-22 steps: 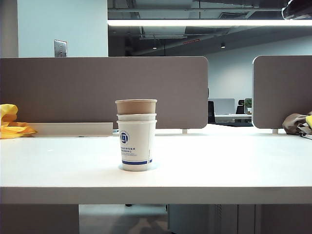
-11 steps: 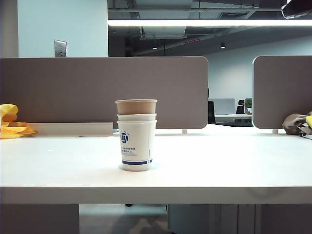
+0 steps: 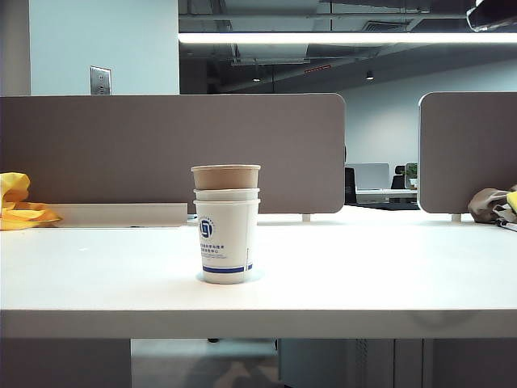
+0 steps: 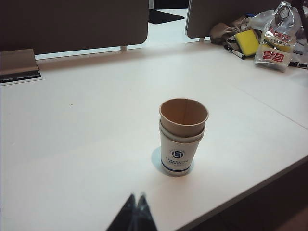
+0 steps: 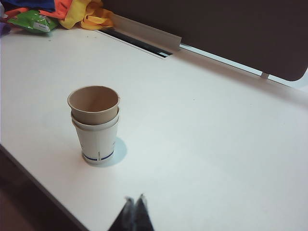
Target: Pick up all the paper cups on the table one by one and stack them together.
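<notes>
Three paper cups (image 3: 226, 224) nested into one upright stack, standing on the white desk (image 3: 388, 275) a little left of centre in the exterior view and near the front edge. Outermost at the bottom, a white cup (image 4: 177, 154) with a blue band and a round blue logo; inside it a second white cup (image 3: 226, 194), only its rolled rim showing; on top the tan-brown cup (image 4: 184, 116), open mouth up and empty. Left pincer (image 4: 136, 201) clenched, its dark fingertips pressed together into a point, grasping nothing, hovering above the desk's front edge and well apart from the stack, seen only in the left wrist view. Right pincer (image 5: 135, 202) likewise clenched on nothing, tips together, above the front part of the desk and apart from the stack, which stands off to one side of it. Only the right pincer visible in the exterior view. Behind the stack, grey-brown divider panels (image 3: 174, 153) along the back of the desk. At the far left of the exterior view, a yellow cloth (image 3: 16, 206) on the desk by the panel; at the far right end, a clutter of small things, among them a yellow sponge (image 4: 249, 42) and a clear plastic bag (image 4: 275, 41).
</notes>
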You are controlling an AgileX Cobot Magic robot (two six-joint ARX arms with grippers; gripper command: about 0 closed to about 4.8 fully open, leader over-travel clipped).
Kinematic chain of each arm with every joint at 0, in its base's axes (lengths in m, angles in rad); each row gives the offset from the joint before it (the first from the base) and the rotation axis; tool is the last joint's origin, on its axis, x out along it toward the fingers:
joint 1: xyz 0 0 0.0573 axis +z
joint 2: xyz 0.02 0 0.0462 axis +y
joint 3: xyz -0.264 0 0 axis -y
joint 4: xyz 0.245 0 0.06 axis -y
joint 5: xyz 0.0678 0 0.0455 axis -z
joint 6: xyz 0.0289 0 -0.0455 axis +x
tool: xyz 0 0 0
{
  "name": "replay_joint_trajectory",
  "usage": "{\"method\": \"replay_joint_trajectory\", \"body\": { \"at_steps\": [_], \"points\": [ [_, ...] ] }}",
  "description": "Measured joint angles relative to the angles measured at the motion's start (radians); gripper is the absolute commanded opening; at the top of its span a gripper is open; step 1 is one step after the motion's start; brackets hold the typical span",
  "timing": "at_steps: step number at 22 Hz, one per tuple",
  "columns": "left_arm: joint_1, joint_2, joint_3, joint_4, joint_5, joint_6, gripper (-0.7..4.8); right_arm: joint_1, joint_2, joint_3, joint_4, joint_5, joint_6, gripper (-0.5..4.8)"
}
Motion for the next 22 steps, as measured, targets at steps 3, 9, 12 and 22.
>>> {"method": "replay_joint_trajectory", "body": {
  "at_steps": [3,9,12,22],
  "points": [
    [0.0,0.0,0.0,-0.001,0.0,0.0,-0.05,0.0,0.0,0.0,0.0,0.0,0.0,-0.05],
    [0.0,0.0,-0.027,0.022,0.003,0.0,-0.05,0.0,-0.001,-0.037,0.017,0.0,0.0,-0.05],
    [0.0,0.0,-0.071,0.132,0.004,0.0,-0.05,0.0,-0.011,-0.121,0.167,0.0,0.0,-0.05],
    [0.001,-0.028,-0.276,0.302,0.003,0.0,-0.05,-0.004,-0.175,-0.237,0.32,0.0,0.0,-0.05]
  ]
}}
